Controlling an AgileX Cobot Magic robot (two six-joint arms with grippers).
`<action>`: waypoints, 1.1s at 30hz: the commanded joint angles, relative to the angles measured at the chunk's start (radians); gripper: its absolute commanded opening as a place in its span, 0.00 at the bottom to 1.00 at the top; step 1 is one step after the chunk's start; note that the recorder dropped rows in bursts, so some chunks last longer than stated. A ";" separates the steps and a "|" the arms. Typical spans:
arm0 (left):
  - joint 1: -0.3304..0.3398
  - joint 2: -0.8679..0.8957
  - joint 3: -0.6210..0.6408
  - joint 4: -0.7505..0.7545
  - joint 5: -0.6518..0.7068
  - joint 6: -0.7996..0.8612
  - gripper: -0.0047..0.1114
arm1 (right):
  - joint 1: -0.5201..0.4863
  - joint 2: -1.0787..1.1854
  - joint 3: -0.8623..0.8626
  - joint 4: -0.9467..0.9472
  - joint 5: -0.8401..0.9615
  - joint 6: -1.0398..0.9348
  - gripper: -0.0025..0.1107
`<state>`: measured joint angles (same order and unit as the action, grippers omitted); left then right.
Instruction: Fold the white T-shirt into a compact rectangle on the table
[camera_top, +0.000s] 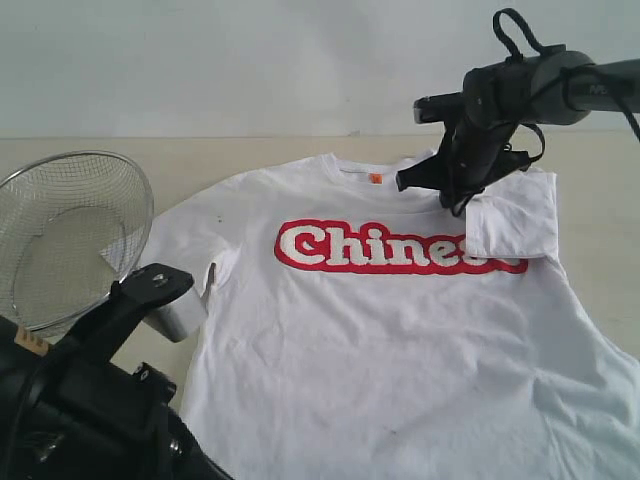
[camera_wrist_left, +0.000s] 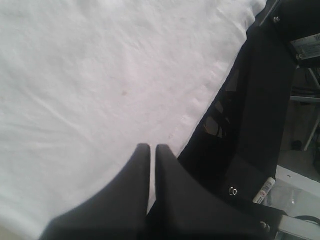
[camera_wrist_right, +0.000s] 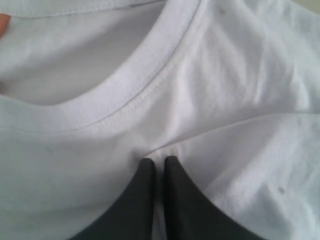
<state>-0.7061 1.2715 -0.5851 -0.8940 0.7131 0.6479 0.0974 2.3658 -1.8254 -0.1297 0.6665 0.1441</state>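
White T-shirt (camera_top: 400, 340) lies face-up on the table (camera_top: 600, 200), its right-side sleeve folded inward. Right claw (camera_wrist_right: 158, 162) is closed, pinching the shoulder beside the collar; left claw (camera_wrist_left: 150, 149) is closed, apparently empty. Lift low, keeping the fold straight.

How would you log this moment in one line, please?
white T-shirt: spread on table, one sleeve folded in | right gripper: shut on shirt beside collar | left gripper: shut
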 joint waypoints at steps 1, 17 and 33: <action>-0.001 -0.007 0.005 -0.007 0.002 -0.005 0.08 | -0.007 -0.015 -0.001 -0.016 -0.036 0.032 0.02; -0.001 -0.007 0.005 -0.007 0.002 -0.005 0.08 | -0.008 -0.044 -0.001 -0.010 -0.114 0.084 0.02; -0.001 -0.007 0.005 -0.007 -0.010 -0.004 0.08 | -0.008 -0.022 -0.001 -0.006 -0.050 -0.045 0.50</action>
<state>-0.7061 1.2715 -0.5851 -0.8940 0.7094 0.6479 0.0974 2.3331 -1.8254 -0.1388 0.6096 0.1121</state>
